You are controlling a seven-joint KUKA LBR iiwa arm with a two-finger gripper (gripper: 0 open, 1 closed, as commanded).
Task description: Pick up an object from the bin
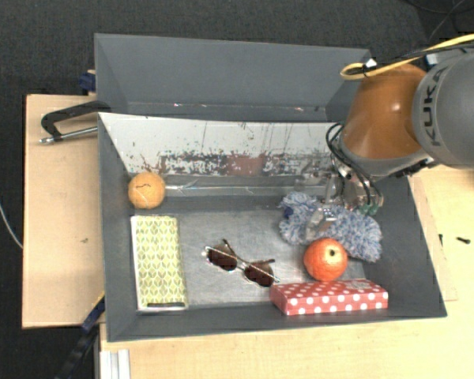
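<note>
Bin (114, 235): grey metal, clock face taken with 12 at the far wall.

Arm enters from 3 o'clock. Orange cover (383, 121) on the wrist, with a yellow cable over its top. The grey link (458, 109) behind it carries dark lettering, of which "KU" reads; the rest runs out of view.

Gripper (329, 210): low at 3 o'clock, its tip down in the top of a blue-grey fuzzy cloth (355, 234). The pile of the cloth hides the tip, so I cannot tell whether the gripper is spread or closed, nor whether it pinches any of the cloth.

Task's thing: the blue-grey fuzzy cloth, bunched on the bin floor at 3 o'clock, directly under the gripper.

Other contents:
- Red apple (325, 260), 4 o'clock, touching the near edge of the cloth.
- Red box with white dots (329, 297), 5 o'clock, lying flat along the near wall, just beside the apple. No readable text.
- Sunglasses (241, 265), 6 o'clock near centre, lenses dark, apart from the cloth.
- Flat box with a green and white leaf pattern (157, 260), 8 o'clock, along the left wall. No label legible.
- Orange ball (146, 189), 10 o'clock, in the far left corner, well apart from the gripper.
</note>
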